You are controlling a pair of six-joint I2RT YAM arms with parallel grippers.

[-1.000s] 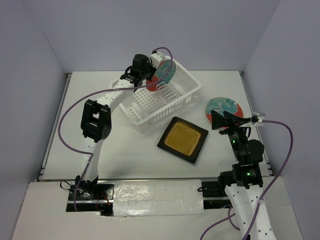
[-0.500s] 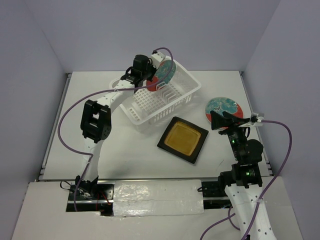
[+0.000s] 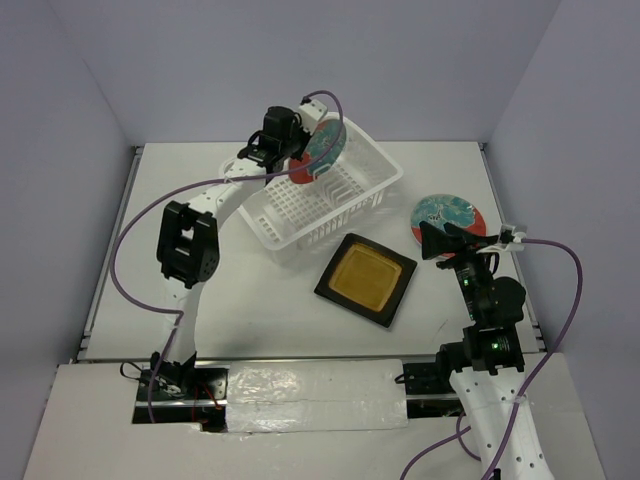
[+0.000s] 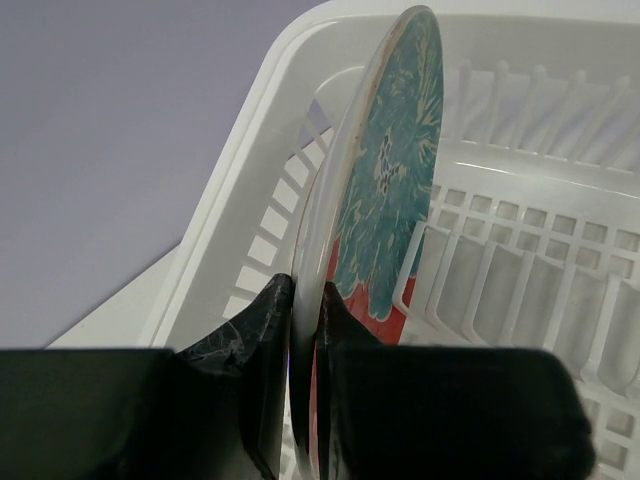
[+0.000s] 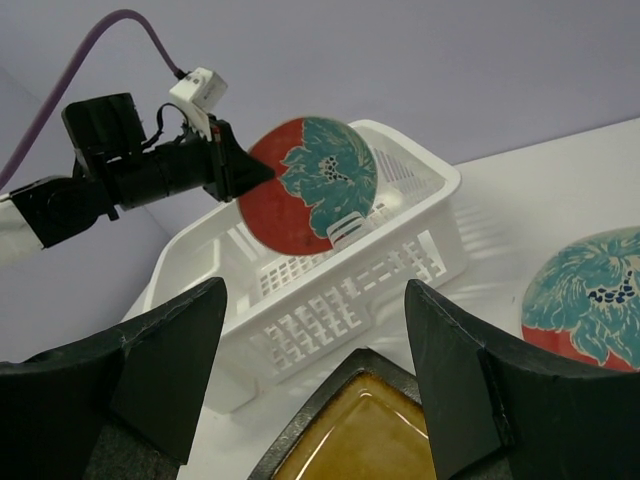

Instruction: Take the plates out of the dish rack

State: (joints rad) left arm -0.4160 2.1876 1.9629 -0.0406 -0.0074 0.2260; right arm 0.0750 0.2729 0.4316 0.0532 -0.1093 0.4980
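The white dish rack stands at the back of the table. A round red-rimmed teal plate stands on edge in its far-left end. My left gripper is shut on that plate's rim; in the left wrist view the fingers pinch the plate from both sides. A second round plate lies flat at the right. The amber-centred square plate lies flat in front of the rack. My right gripper is open and empty above the table at the right.
The rack's slotted dividers stand just right of the held plate. The table's right edge runs close to the flat round plate. Purple cables trail from both arms.
The left gripper and the round plate have shifted slightly up and left within the rack. The right arm has not moved.
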